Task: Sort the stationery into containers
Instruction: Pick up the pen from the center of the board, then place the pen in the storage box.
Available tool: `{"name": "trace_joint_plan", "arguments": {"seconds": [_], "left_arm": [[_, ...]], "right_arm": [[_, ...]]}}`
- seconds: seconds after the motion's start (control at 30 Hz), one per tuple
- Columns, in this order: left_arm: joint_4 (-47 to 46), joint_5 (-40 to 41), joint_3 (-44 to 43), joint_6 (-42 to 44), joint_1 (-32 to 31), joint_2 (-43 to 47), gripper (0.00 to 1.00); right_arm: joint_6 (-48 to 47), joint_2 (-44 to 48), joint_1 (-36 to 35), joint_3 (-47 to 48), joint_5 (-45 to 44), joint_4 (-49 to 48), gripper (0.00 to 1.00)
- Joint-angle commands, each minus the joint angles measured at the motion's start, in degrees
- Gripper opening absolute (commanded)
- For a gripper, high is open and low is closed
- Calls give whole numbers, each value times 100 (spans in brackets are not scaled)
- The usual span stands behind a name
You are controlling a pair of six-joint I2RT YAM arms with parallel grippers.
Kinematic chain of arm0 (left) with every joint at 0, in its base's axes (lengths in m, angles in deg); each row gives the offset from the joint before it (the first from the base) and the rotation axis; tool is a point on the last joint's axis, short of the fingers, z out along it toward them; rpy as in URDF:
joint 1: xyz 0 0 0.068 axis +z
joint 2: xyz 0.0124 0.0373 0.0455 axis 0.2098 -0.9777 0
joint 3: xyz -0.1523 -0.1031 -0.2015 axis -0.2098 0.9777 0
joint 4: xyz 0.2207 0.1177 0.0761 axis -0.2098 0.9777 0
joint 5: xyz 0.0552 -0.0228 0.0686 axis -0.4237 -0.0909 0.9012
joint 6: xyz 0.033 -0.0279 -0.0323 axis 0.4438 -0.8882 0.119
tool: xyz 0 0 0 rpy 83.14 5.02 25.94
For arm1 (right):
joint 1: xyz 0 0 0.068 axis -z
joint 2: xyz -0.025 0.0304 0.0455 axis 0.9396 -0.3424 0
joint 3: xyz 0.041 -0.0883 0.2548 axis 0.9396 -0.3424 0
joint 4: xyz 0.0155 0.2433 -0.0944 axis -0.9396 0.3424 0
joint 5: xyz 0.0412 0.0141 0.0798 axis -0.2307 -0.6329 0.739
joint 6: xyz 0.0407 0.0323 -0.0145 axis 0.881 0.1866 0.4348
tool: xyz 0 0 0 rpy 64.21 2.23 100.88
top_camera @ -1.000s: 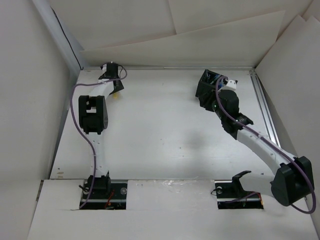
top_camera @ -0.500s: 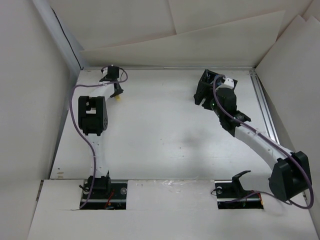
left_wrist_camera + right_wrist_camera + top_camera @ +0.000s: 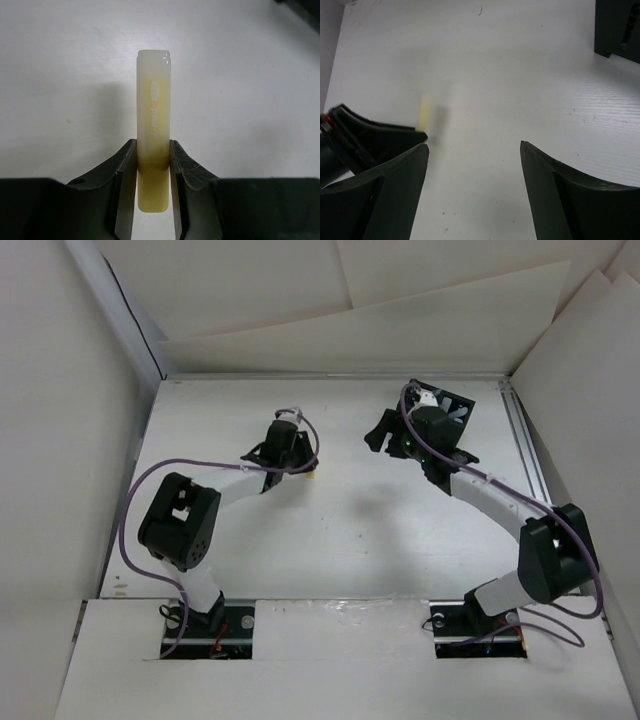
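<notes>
I can see one yellow highlighter (image 3: 154,100). The left fingers (image 3: 300,468) are clenched on it, one finger on each side, near its back end. The long front part sticks out past the tips, just above the white table (image 3: 350,540), near the middle of the far half.

The right fingers (image 3: 381,434) are spread wide apart and hold nothing. They hang over the table a little to the right of the highlighter, not touching it.

One black box (image 3: 460,406) sits by the far right of the table, partly behind the right arm. I cannot count its parts from here
</notes>
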Motion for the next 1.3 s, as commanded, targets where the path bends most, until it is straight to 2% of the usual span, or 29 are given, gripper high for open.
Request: {"name": "trace_joint_plan", "arguments": {"seconds": [0.0, 0.17, 0.37, 0.6, 0.83, 0.93, 0.97, 1.07, 1.1, 1.23, 1.27], "left_arm": [[-1103, -506, 521, 122, -403, 398, 0], [-1569, -559, 1004, 193, -1124, 689, 0], [-2219, -857, 1313, 193, -1178, 1023, 0], [-2527, -1174, 1462, 193, -1178, 1076, 0], [-2580, -1227, 1462, 193, -1178, 1023, 0], [-2694, -1332, 1462, 141, -1178, 1085, 0], [-2694, -1332, 1514, 140, -1178, 1085, 0], [-2747, -1393, 1515, 140, -1178, 1137, 13], [-2747, -1394, 1515, 140, -1178, 1137, 24], [-2747, -1447, 1568, 140, -1178, 1277, 46], [-2747, -1447, 1620, 140, -1178, 1330, 60]], "right_arm": [[48, -209, -152, 319, 287, -260, 80], [389, -597, -362, 433, 349, -444, 78], [803, -711, -486, -76, 50, -944, 76], [856, -1036, -600, -77, 490, -945, 72], [909, -984, -759, -129, 551, -998, 49], [962, -984, -759, -129, 674, -998, 32], [1014, -1062, -706, -129, 727, -1050, 21], [1067, -1115, -706, -129, 789, -1051, 7], [1067, -1115, -645, -77, 789, -1051, 2], [1015, -896, -522, -24, 438, -1051, 0], [1015, -896, -382, 28, 333, -1051, 0]]}}
